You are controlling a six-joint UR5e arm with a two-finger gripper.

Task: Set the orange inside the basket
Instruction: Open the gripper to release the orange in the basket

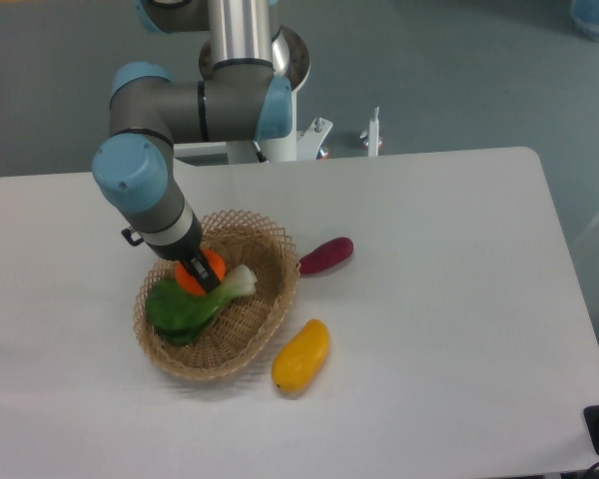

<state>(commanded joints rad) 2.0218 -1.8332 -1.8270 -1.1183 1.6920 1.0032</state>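
We are viewing the table [459,299] from a fixed camera above, with the arm [180,105] reaching down into the basket [270,314]. The claw [202,276] is sitting low inside the basket, at its rear left part, and the orange [211,265] is showing as a bright patch on either side of the dark fingers. We are reading the claw as closed on the orange, since the fruit is lying between the fingers with no gap visible, though the fingertips themselves are too small to make out clearly. The orange is thus already within the basket rim, just behind a green leafy vegetable [180,309] with a pale stalk that is occupying the basket's left half. We cannot tell whether the orange is resting on the weave or hanging just above it.

Outside the basket, a yellow mango-like fruit [301,355] is lying just beside the front right rim, and a dark red vegetable [326,254] is lying near the right rim; both are apart from the claw.

We are judging the carrying stage as finished and the task as nearly complete. What remains, in our estimate, is releasing the orange and lifting the claw clear of the rim without dragging the vegetable.
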